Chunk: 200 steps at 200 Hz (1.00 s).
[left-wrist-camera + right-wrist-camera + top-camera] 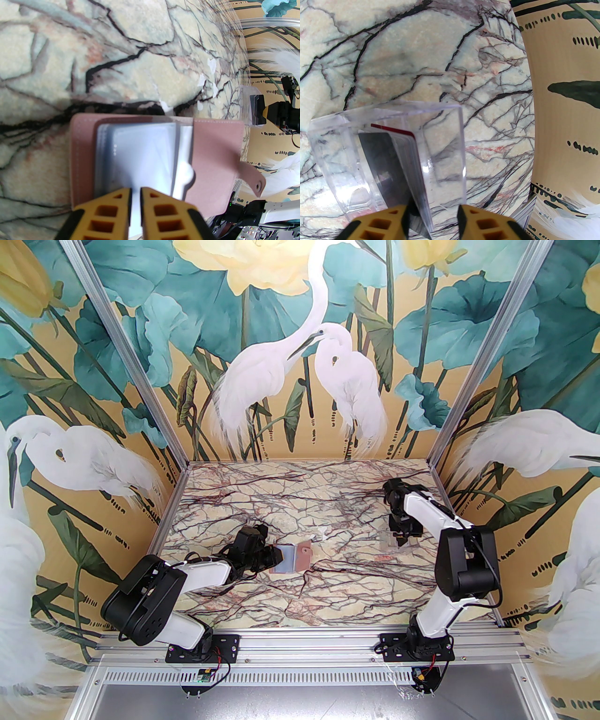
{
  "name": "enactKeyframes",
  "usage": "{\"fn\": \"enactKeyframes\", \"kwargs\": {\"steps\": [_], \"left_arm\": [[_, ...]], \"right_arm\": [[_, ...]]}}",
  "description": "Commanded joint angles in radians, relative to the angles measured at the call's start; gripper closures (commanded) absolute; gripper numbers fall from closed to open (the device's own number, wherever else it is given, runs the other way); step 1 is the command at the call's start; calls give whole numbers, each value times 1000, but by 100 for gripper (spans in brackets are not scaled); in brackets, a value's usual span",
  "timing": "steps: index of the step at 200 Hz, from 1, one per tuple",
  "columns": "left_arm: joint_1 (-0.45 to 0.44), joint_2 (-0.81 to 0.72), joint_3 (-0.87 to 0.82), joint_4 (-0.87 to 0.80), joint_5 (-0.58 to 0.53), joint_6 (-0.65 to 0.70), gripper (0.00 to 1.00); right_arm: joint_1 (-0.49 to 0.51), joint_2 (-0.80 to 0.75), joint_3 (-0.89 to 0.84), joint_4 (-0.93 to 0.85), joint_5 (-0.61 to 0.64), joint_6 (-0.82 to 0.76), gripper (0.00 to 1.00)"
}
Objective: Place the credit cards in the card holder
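The dusty-pink card holder (304, 551) lies open on the marble table, its tab with the snap (257, 185) pointing right. My left gripper (136, 189) is shut on a pale grey-blue inner sleeve (140, 154) of the card holder (215, 150); from above, the left gripper (276, 555) sits at its left edge. A stack of credit cards (393, 159), dark-faced with one red-edged, stands on edge inside a clear box (445, 131). My right gripper (434, 206) is open, its fingers straddling the stack's near end; from above, the right gripper (399, 536) hangs over the box (396, 547).
The painted back wall and aluminium posts (450, 427) enclose the marble table (328, 596). Small white flecks (212, 65) dot the surface beyond the holder. The right-hand wall (564, 117) stands close beside the clear box.
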Motion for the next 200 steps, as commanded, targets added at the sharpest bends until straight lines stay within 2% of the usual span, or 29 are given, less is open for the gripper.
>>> {"fn": "enactKeyframes", "kwargs": {"steps": [1, 87, 140, 200], "left_arm": [[10, 35, -17, -46, -16, -1, 83], [10, 35, -18, -45, -16, 0, 83], [10, 36, -18, -46, -16, -1, 83], [10, 37, -18, -46, -15, -1, 83]], "right_arm": [[-7, -22, 16, -2, 14, -6, 66], [-7, -17, 17, 2, 4, -7, 77], [-7, -22, 15, 6, -25, -13, 92], [-7, -39, 12, 21, -91, -18, 100]]}}
